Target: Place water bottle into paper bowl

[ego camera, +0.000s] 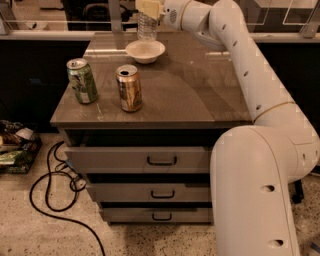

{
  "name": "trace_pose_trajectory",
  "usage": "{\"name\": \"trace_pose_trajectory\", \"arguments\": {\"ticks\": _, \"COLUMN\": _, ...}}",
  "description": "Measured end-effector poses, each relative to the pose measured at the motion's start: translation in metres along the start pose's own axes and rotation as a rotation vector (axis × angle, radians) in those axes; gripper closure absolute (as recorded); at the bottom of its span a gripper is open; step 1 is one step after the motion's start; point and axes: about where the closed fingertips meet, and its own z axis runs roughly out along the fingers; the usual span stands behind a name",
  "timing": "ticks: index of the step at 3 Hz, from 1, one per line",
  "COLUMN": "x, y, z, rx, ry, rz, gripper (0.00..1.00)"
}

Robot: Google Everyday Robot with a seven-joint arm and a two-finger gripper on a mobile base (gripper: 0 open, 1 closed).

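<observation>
The water bottle [146, 29] is clear ribbed plastic and is held upright toward the back of the cabinet top, just behind the paper bowl [145, 50]. Its cap is hidden by my gripper [148, 8], which comes in from the right at the top edge of the view and is shut on the bottle's top. The bottle's base lies behind the bowl's far rim; I cannot tell whether it touches the surface. The off-white bowl is shallow and holds nothing.
A green can [82, 81] and a gold can [129, 88] stand near the front left of the brown cabinet top [200, 95]. My white arm [250, 65] spans the right side. Drawers [161, 161] are below, and a cable [50, 200] lies on the floor.
</observation>
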Motion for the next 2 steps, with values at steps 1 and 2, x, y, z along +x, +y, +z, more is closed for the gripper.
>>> {"name": "trace_pose_trajectory", "arguments": {"ticks": 1, "x": 0.008, "y": -0.001, "z": 0.018, "rx": 0.022, "ry": 0.026, "rz": -0.021, "gripper": 1.00}}
{"name": "trace_pose_trajectory", "arguments": {"ticks": 2, "x": 0.024, "y": -0.003, "z": 0.035, "rx": 0.034, "ry": 0.057, "rz": -0.063, "gripper": 1.00}}
